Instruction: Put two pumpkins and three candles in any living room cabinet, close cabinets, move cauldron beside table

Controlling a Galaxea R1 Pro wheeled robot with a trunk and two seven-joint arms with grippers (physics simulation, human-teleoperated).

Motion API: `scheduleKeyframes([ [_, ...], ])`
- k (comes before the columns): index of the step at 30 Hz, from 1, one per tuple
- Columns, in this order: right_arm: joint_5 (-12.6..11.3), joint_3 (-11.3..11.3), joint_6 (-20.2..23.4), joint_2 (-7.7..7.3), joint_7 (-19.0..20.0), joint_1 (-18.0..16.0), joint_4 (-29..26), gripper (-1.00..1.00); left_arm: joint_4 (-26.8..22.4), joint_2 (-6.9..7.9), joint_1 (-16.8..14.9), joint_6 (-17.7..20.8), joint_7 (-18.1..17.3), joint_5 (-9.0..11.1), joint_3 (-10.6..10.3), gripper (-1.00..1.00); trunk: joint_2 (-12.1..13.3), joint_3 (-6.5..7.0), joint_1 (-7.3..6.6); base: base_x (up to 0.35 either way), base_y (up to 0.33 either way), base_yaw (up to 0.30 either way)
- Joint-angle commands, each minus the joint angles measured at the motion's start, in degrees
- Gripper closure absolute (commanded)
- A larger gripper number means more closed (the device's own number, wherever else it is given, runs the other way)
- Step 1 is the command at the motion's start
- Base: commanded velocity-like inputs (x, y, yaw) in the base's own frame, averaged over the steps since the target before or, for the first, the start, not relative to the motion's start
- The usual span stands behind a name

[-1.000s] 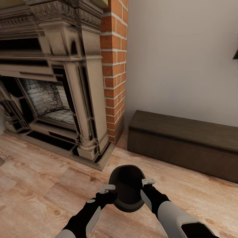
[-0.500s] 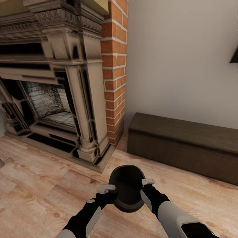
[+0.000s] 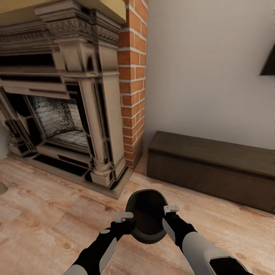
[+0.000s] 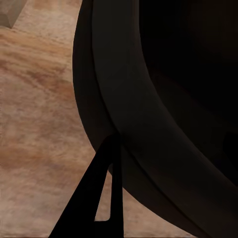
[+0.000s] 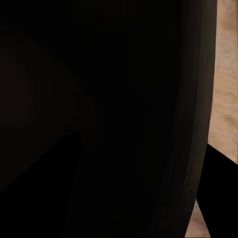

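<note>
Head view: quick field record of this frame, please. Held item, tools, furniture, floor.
held: cauldron, black, mouth toward the camera, carried between both arms
left tool: at the cauldron's left rim
right tool: at the cauldron's right rim
grip state: both tools are shut on the rim
cabinet: low, dark brown, against the wall, fronts shut
fireplace: ornate beige, left of the brick column
floor: light wood
</note>
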Motion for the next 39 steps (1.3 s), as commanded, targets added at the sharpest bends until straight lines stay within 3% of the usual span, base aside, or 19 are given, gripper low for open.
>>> scheduleKeyframes([
  [1,-1.22,0.22,0.17,0.03,-0.03,-0.06,-1.43,1.00,1.07,0.00,0.01,0.30,0.50,-0.38,-0.02,1.00,-0.03,-0.04,-0.05,-0.283,0.000,0.000],
  [15,-1.23,0.29,0.19,0.03,0.05,-0.08,-1.42,1.00,1.07,0.00,0.01,0.30,0.53,-0.38,0.01,1.00,-0.03,-0.03,-0.05,-0.310,-0.047,0.018],
  [39,-1.23,0.31,0.24,0.03,0.05,-0.11,-1.26,1.00,1.70,0.00,0.01,0.40,0.51,-0.38,-0.11,1.00,-0.03,-0.03,-0.05,-0.161,-0.135,0.218],
])
